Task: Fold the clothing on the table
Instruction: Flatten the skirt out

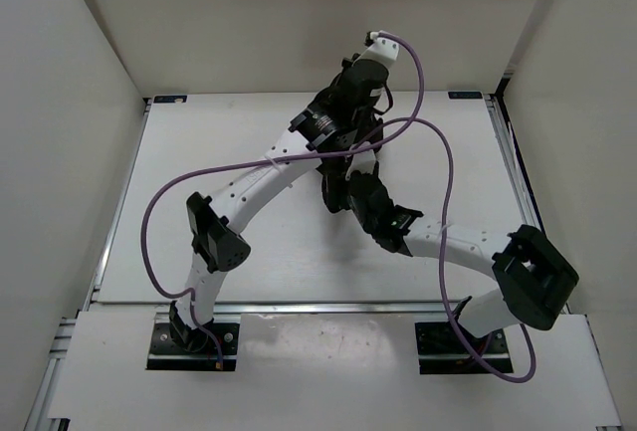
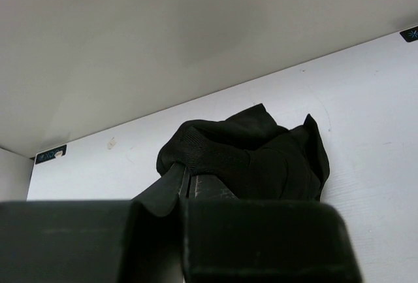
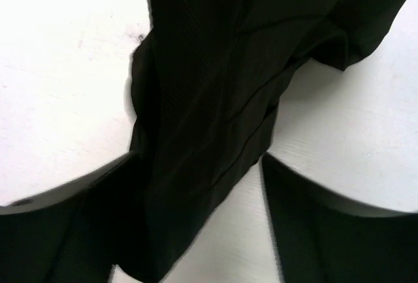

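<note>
Left wrist view: the left tool [image 2: 185, 177] is pinched together on a bunched fold of the clothing [image 2: 261, 159]. The clothing is a matte black, soft heap held up above the white desk [image 2: 366, 100] just ahead of the tool.

Right wrist view: the right tool [image 3: 196, 165] stands apart, straddling a finely ribbed band that runs from upper right to lower left between its jaws.

Top external view: both arms meet over mid-desk, the clothing mostly hidden beneath them, and neither is clearly nearer.

White table [image 1: 229, 142] with bunched black clothing [image 2: 261, 159] held up above it
</note>
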Robot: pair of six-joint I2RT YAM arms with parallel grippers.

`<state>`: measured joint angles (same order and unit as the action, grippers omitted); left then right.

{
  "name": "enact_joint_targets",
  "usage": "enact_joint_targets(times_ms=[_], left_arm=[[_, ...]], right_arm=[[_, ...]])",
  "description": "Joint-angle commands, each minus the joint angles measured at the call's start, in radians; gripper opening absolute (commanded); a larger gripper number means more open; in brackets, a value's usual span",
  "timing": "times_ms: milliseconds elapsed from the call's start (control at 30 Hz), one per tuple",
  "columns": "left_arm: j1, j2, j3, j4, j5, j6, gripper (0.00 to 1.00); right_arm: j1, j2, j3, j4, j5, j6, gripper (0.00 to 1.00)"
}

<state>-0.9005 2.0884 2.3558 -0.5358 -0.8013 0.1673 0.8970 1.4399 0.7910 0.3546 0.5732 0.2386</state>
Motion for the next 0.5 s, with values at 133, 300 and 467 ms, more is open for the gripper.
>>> enact_joint_targets(times_ms=[133,300,467], left_arm=[[0.02,-0.163,-0.025,0.048,-0.015,-0.015,0.0],[0.063,-0.269,-0.182,0.013,-0.015,-0.035,0.0],[0.173,-0.433,-0.487,0.066,0.098,-0.067,0.0]], right_arm=[[-0.024,-0.042,-0.006,-0.018,-0.015,-0.047,0.15],[-0.127,-0.15,-0.062,-0.144,-0.097,-0.123,0.0],[-0.465,-0.257,0.003,-0.261,-0.293,-0.194,0.01]])
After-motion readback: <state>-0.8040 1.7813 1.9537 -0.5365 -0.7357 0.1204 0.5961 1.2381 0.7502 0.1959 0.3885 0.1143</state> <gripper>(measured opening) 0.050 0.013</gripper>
